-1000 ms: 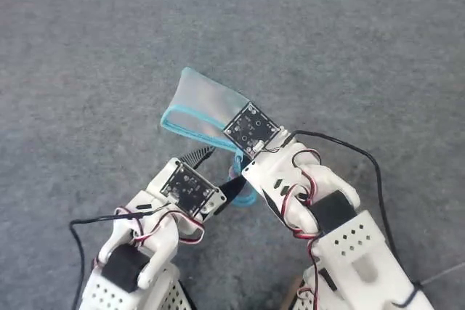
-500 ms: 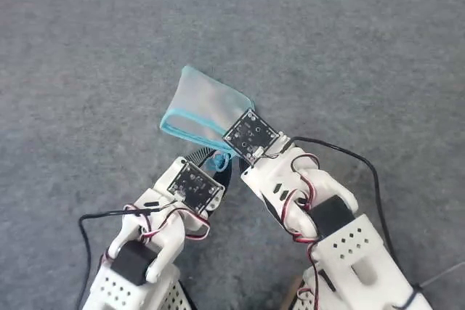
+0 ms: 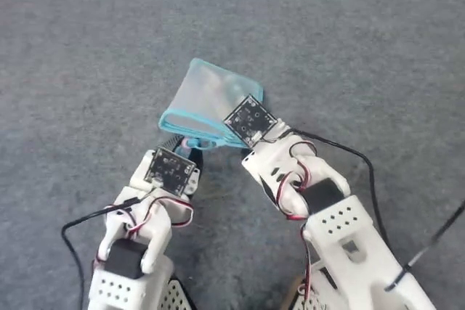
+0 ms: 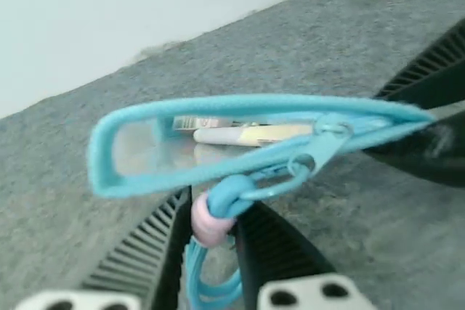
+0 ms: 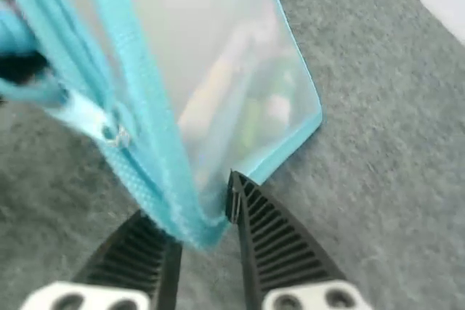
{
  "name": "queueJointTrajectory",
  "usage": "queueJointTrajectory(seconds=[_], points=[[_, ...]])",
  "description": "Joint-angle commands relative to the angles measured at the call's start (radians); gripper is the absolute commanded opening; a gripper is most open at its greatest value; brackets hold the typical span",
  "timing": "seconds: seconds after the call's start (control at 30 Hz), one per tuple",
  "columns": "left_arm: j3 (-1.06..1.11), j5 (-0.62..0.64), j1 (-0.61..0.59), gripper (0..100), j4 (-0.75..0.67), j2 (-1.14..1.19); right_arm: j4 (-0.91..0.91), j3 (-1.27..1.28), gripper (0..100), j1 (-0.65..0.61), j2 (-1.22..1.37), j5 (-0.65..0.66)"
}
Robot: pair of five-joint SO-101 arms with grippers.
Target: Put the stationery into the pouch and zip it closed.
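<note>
Centre of scene, clear pouch (image 3: 211, 99) w/ stationery (image 4: 247, 134) inside, mouth half open: left gripper (image 4: 213, 212) pinched on zip pull (image 4: 227, 192), right gripper (image 5: 187, 201) clamping pouch's end; an off-line tug could slip the pull free.

A see-through pouch (image 3: 211, 96) with blue trim lay on the grey counter (image 3: 87, 70), its blue-edged mouth turned toward the two arms. The left claw (image 3: 186, 146) sat just below that edge, with one ribbed black finger (image 3: 171, 143) showing and the blue zip pull (image 3: 195, 143) at its tip. The right claw (image 3: 245, 136) was at the right end of the mouth, touching the pouch and mostly hidden under a square black circuit board (image 3: 251, 121). A similar board (image 3: 172, 168) topped the left wrist. Black cables (image 3: 349, 152) looped away from both white arms.
</note>
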Motion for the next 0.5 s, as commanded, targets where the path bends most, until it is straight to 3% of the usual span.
queueJointTrajectory(seconds=[0.0,0.47], points=[[-0.068,0.015,-0.074,1,-0.025,0.011,-0.005,-0.005,0.6,0.084,0.027,0.011],[-0.081,0.015,-0.146,1,-0.025,0.011,-0.005,-0.032,0.6,0.266,0.038,0.038]])
